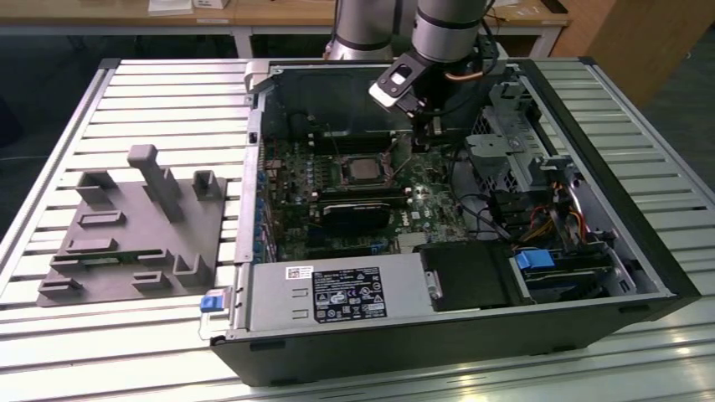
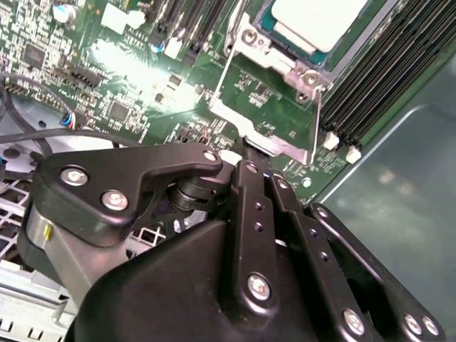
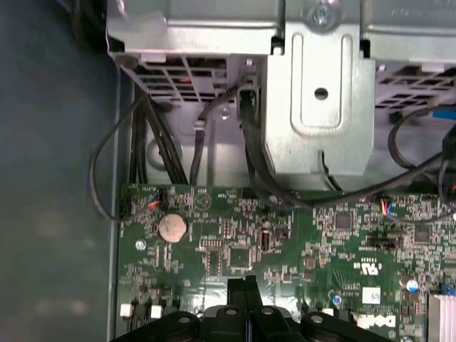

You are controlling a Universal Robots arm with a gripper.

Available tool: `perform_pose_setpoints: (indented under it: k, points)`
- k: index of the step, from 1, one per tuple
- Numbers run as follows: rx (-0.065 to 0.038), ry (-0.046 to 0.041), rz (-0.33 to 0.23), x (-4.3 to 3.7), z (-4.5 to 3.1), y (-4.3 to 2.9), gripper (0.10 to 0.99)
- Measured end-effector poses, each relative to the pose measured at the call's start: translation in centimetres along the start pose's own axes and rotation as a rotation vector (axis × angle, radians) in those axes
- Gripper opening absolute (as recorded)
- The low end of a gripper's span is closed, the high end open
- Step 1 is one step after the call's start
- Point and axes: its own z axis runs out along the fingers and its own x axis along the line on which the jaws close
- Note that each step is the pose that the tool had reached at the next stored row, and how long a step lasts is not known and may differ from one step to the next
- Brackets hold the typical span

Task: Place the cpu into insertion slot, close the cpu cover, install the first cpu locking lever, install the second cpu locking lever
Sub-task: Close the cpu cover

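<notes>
The cpu (image 2: 320,18) lies pale and silver in the insertion slot (image 2: 283,63), whose metal rim frames it. In the exterior view the cpu (image 1: 360,170) sits mid-motherboard inside the open computer case. The cpu cover (image 2: 267,139), a thin silver frame with a square window, stands raised off the slot and leans toward my gripper. My gripper (image 2: 244,148) has its black fingers together, their tips at the cover's free edge. The exterior view puts the gripper (image 1: 423,142) just to the right of the slot. In the first wrist view the gripper (image 3: 246,281) shows its fingers pressed side by side.
A black rectangular block (image 1: 357,213) sits below the slot, and the power supply (image 1: 335,293) lies nearer the case front. A metal drive cage (image 1: 503,159) and cables (image 3: 249,142) crowd the exterior view's right. Memory slots (image 2: 385,78) run beside the socket. A grey fixture (image 1: 134,226) rests outside the case.
</notes>
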Motion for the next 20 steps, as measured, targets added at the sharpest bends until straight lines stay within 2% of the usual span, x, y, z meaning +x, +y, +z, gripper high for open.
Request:
perform_pose_setpoints:
  k: [5, 20]
  points:
    - [0.000, 0.0001, 0.000, 0.00, -0.01, -0.49, 0.106]
    - [0.000, 0.0000, 0.000, 0.01, 0.00, -0.97, 0.106]
